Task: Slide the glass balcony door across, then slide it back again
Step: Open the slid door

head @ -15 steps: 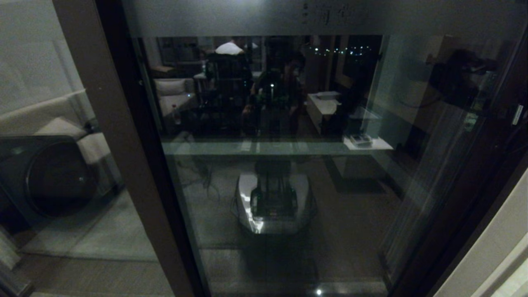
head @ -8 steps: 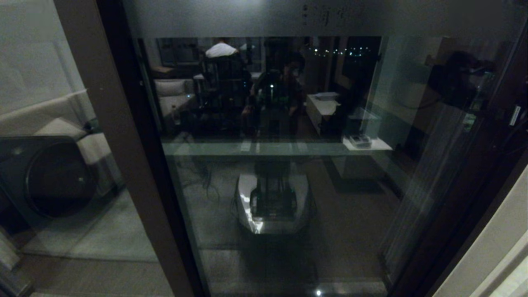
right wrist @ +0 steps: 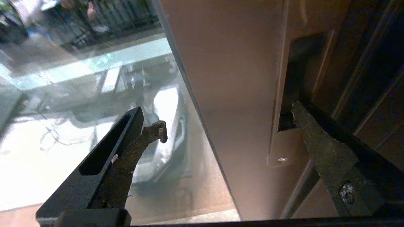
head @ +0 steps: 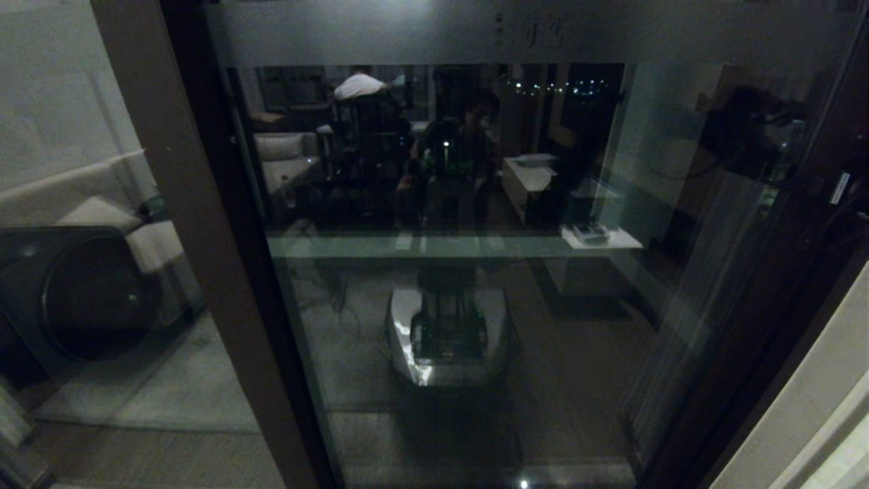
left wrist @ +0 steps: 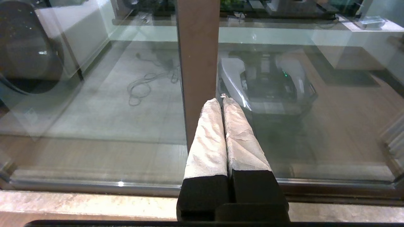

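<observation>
- Two jaws of the right gripper [right wrist: 227,116] stand spread wide, straddling the brown stile of the glass balcony door [right wrist: 240,63]; one fingertip [right wrist: 298,110] sits at the recessed handle slot [right wrist: 292,82].
- Left gripper [left wrist: 222,101] pressed together, empty, low before the door's other stile.

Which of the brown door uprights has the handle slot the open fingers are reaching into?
The right-hand upright of the glass balcony door. Its handle slot has one finger of the right gripper at it; the left upright shows none.
</observation>
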Controlling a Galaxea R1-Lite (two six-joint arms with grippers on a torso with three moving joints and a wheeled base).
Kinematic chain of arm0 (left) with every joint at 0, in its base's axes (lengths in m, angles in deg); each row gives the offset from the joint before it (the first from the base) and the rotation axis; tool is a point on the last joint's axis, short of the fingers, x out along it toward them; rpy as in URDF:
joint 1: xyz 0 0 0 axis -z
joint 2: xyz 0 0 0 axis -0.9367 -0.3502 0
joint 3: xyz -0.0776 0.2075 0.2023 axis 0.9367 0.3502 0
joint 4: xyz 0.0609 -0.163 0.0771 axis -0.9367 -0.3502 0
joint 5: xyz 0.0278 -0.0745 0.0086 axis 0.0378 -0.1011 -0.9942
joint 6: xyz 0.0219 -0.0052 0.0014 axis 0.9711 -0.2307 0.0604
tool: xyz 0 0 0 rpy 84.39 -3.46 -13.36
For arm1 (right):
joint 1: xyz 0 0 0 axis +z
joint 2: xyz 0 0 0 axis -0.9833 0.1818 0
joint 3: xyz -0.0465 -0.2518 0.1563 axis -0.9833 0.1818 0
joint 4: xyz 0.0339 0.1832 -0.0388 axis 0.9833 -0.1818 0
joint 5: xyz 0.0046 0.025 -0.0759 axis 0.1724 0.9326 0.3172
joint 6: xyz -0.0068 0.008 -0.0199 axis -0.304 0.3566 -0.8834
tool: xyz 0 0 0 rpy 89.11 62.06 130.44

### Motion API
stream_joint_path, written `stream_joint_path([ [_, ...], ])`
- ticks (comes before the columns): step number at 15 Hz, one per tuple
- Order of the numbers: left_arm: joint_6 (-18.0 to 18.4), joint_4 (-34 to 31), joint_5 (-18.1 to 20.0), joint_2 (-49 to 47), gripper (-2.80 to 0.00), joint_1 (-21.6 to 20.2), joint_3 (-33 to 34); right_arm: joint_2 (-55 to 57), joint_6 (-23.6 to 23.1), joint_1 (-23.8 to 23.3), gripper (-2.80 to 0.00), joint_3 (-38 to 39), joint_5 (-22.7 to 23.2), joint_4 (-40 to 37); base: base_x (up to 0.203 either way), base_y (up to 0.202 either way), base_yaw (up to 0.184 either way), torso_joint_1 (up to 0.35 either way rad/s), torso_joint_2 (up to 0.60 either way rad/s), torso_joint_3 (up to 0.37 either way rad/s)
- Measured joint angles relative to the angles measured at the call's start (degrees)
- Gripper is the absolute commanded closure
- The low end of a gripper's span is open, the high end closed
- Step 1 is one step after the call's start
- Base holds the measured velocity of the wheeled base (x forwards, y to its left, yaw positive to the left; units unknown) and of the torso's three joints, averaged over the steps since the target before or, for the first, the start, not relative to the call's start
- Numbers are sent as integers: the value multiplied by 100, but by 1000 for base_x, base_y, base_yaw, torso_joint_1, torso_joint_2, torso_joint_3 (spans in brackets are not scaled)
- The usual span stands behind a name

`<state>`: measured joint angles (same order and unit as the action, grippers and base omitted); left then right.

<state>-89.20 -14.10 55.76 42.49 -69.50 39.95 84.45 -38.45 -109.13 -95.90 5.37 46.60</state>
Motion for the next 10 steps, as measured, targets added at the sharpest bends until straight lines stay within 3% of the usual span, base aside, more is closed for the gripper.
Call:
stream_joint_path([
  [10, 3, -2, -2, 0, 0, 0, 0, -103, 41, 267, -280, 281, -24, 62, 0, 0, 0, 0, 0, 0],
])
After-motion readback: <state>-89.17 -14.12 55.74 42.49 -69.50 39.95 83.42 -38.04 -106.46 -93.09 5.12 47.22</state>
